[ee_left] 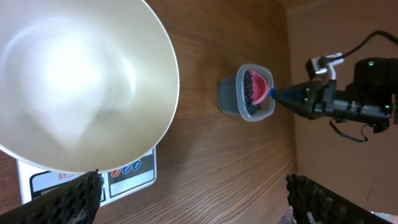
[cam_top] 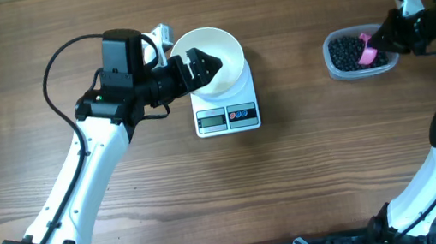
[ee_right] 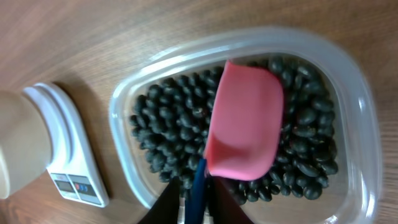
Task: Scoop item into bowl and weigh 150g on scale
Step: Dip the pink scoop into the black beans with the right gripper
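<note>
The white bowl [cam_top: 222,45] stands on the small white scale [cam_top: 228,118]. My left gripper [cam_top: 203,65] is at the bowl's left rim, open wide, with nothing between its fingers. In the left wrist view the bowl [ee_left: 81,81] fills the upper left above the scale [ee_left: 130,174]. At the far right, black beans [cam_top: 348,52] fill a clear tub [cam_top: 336,71]. My right gripper [ee_right: 198,202] is shut on the blue handle [ee_right: 199,183] of a pink scoop [ee_right: 245,124]. The scoop lies mouth down on the beans [ee_right: 168,112].
Bare wooden table lies between the scale and the tub [ee_left: 227,99]. The right arm [ee_left: 354,102] and its cable reach in from the far right edge. The left arm [cam_top: 79,177] crosses the table's left half.
</note>
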